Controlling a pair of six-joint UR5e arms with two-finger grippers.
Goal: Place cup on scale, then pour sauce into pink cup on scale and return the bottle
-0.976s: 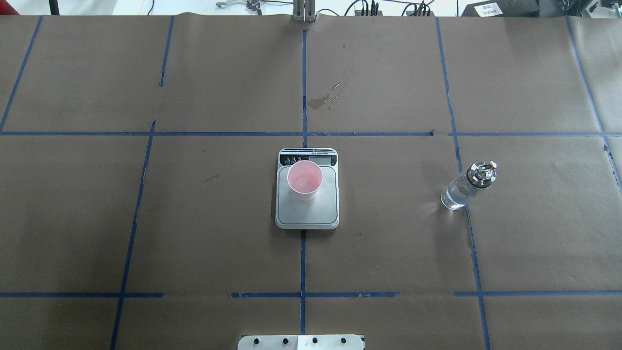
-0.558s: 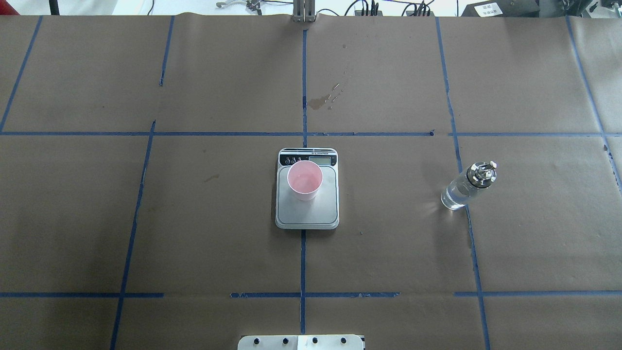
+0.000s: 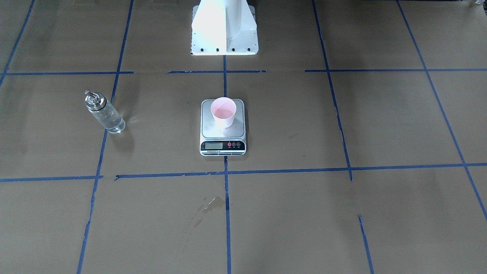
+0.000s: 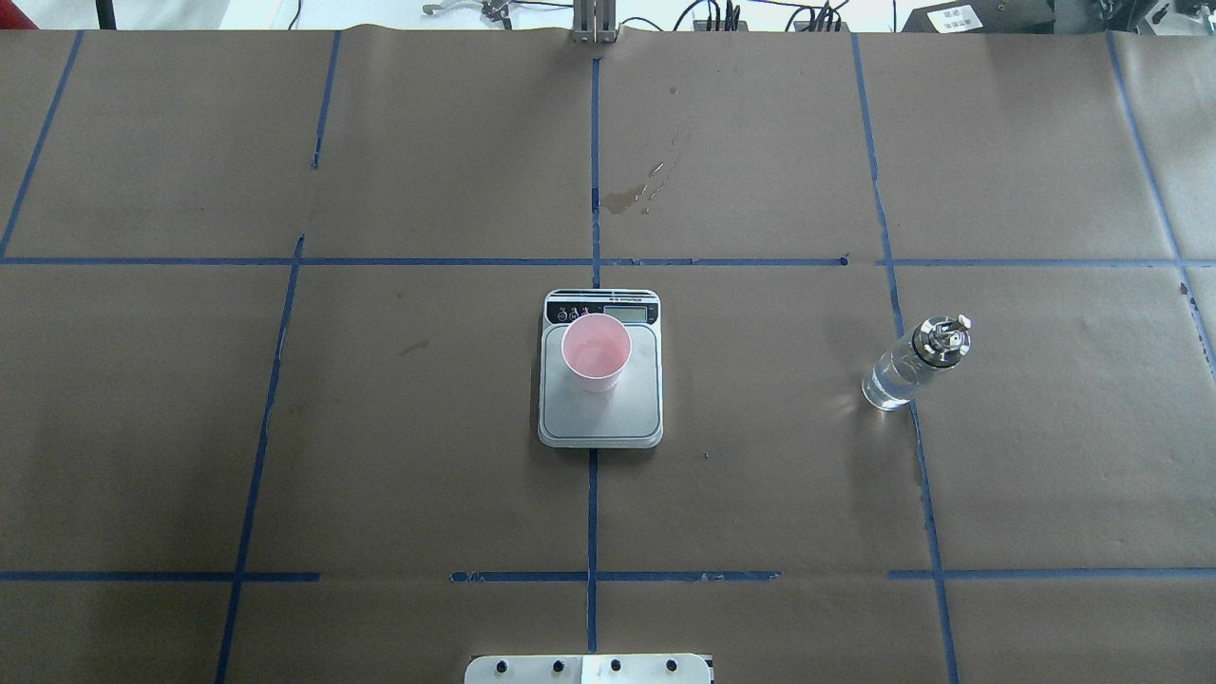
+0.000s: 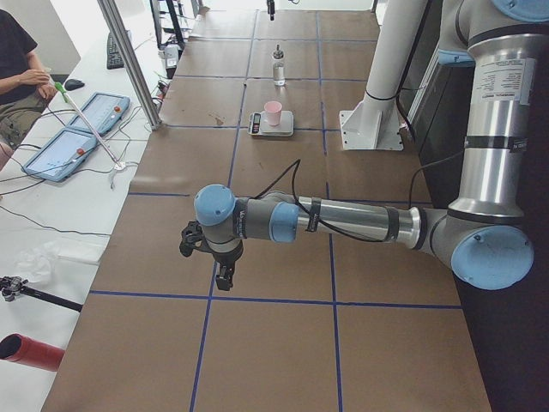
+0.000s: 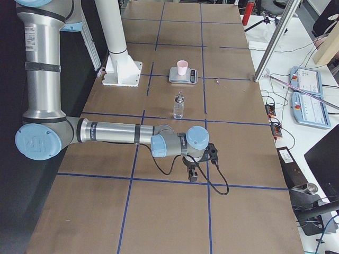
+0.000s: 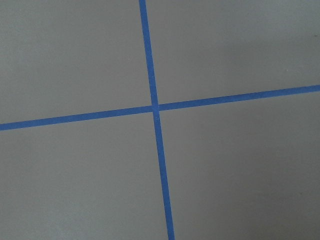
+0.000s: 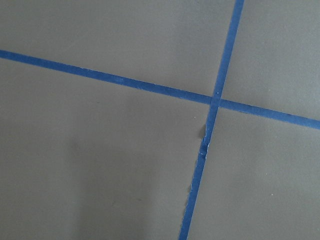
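The pink cup [image 4: 596, 353] stands upright on the far half of the scale [image 4: 627, 410], near its display strip. It also shows in the front view [image 3: 223, 111]. The clear glass bottle [image 4: 902, 370] with its metal pourer cap stands upright on the table, well to the scale's right, with clear liquid in it. My left gripper [image 5: 221, 275] hangs over the table far from the scale, seen only in the left side view. My right gripper [image 6: 193, 174] hangs over a tape line past the bottle, seen in both side views. I cannot tell whether either is open or shut.
A wet stain [image 4: 627, 198] lies on the brown paper beyond the scale. The robot's white base [image 3: 224, 26] stands on the near side of the scale. Blue tape lines grid the table. A person [image 5: 17, 69] and control pendants [image 5: 77, 137] are at a side bench.
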